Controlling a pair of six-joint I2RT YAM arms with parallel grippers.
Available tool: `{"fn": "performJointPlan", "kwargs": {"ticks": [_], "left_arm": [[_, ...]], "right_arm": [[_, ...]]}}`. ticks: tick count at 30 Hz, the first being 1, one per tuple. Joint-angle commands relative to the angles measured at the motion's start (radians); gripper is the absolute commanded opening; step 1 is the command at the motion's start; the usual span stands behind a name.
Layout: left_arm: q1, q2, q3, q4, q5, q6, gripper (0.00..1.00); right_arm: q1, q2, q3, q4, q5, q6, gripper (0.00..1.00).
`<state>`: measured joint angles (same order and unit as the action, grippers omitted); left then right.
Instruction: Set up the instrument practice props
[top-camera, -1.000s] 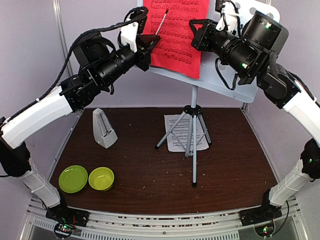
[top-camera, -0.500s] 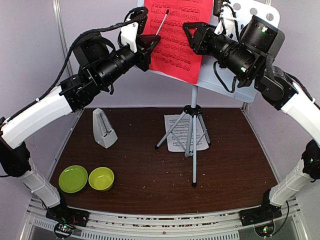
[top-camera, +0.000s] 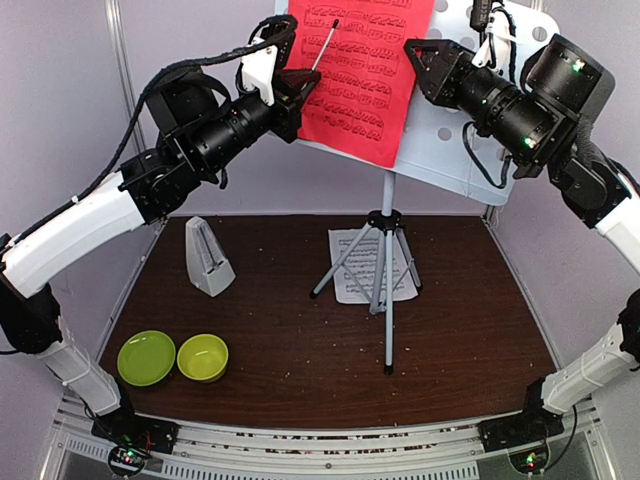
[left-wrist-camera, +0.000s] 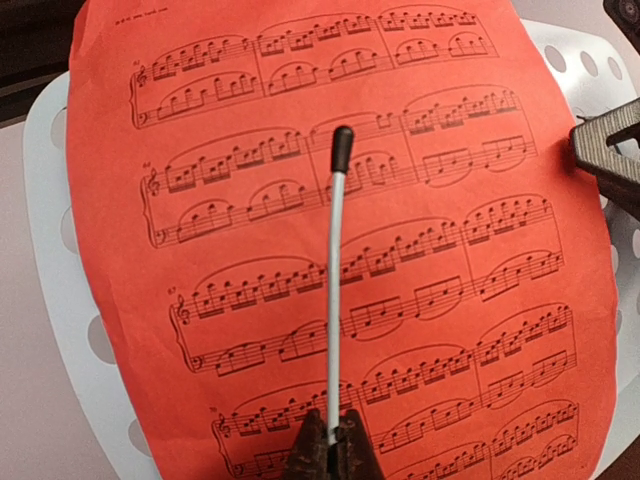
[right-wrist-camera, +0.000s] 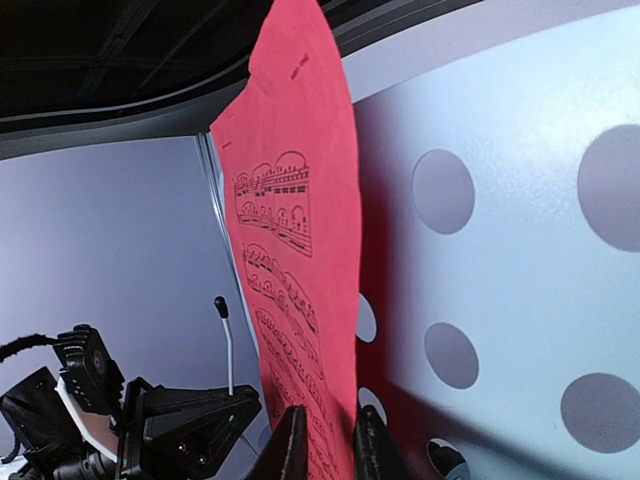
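Note:
The grey-white music stand (top-camera: 387, 300) stands on its tripod mid-table, its perforated desk (top-camera: 450, 140) raised at the back. The red music sheet (top-camera: 360, 70) leans on the desk (right-wrist-camera: 520, 250). My left gripper (left-wrist-camera: 332, 425) is shut on a thin white rod with a black tip (left-wrist-camera: 336, 280) in front of the red sheet (left-wrist-camera: 250, 250). The jaws of my right gripper (right-wrist-camera: 330, 415) stand slightly apart astride the right edge of the red sheet (right-wrist-camera: 300, 200), which is lifted off the desk. The white music sheet (top-camera: 355, 265) lies flat under the tripod. The metronome (top-camera: 208, 258) stands upright at the left.
Two lime-green bowls (top-camera: 146, 357) (top-camera: 202, 357) sit side by side at the near left. The tripod's legs spread over the white sheet. Grey walls close the table at the back and both sides.
My right gripper let go of the red sheet, then moved right to its right edge with the jaws narrowing. The sheet's upper right edge shifted slightly right. The left arm held still.

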<state>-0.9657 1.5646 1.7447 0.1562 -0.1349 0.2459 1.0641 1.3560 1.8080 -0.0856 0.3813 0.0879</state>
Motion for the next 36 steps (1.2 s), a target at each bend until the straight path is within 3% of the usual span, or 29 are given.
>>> {"fn": "performJointPlan", "kwargs": {"ticks": [1, 10, 29, 36], "left_arm": [[0.006, -0.008, 0.017, 0.027, 0.008, 0.017, 0.0], [0.007, 0.0, 0.025, 0.02, 0.012, 0.031, 0.0], [0.015, 0.005, 0.027, 0.02, 0.021, 0.033, 0.0], [0.019, 0.008, 0.029, 0.019, 0.021, 0.033, 0.0]], "right_arm": [[-0.004, 0.01, -0.006, -0.009, -0.029, 0.006, 0.11], [-0.004, 0.066, 0.036, 0.001, -0.034, -0.034, 0.0], [-0.021, 0.093, -0.004, 0.218, 0.069, -0.106, 0.0], [-0.038, 0.124, 0.018, 0.193, -0.02, -0.121, 0.0]]}}
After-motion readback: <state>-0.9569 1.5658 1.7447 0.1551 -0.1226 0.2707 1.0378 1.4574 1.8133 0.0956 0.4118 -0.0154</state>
